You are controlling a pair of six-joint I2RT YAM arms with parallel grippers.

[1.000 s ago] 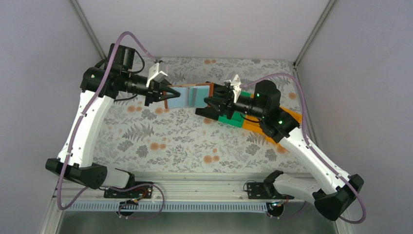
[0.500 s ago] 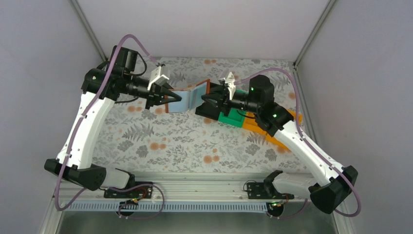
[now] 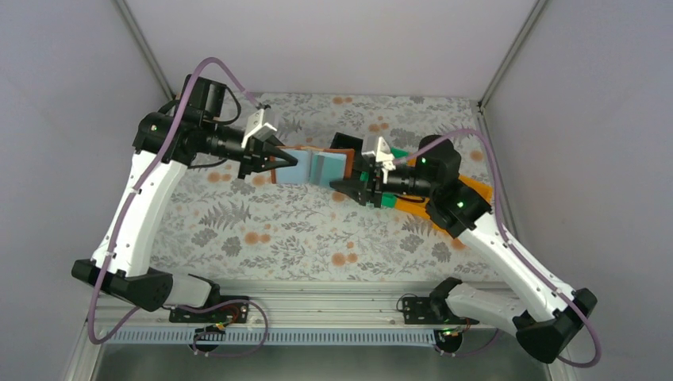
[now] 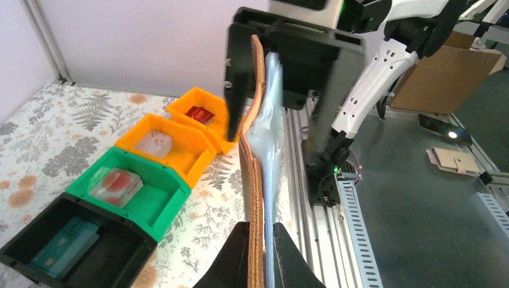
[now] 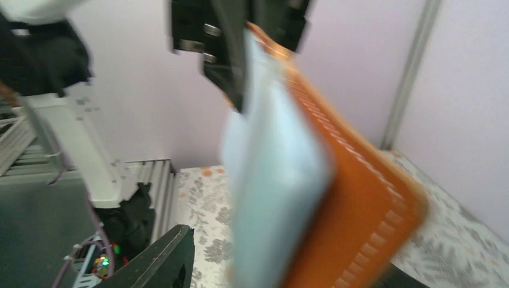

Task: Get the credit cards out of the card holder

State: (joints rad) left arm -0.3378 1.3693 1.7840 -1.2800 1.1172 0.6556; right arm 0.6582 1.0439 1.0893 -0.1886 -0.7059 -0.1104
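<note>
Above the table's [image 3: 301, 230] middle, one card holder [image 3: 315, 167] hangs open, long axis running 9 to 3 o'clock, blue-grey inside upward. One left gripper [image 3: 290, 159] is clamped tight on its 9 o'clock end; one right gripper [image 3: 349, 179] straddles the 3 o'clock end, jaws partly apart. Toward 3 o'clock sit one black bin [image 4: 135, 255], one green bin [image 4: 171, 201], two orange bins [image 4: 201, 159]

The card holder [image 3: 315, 167] is held above the table [image 3: 278, 230], between the two arms. Its left edge is clamped in the left gripper [image 3: 287, 161]. Its right end is set between the parted fingers of the right gripper [image 3: 348, 181]. On the table, beneath and behind the right arm, four bins [image 4: 162, 198] are ranged in a row, and cards [image 4: 63, 243] are seen lying inside them.
</note>
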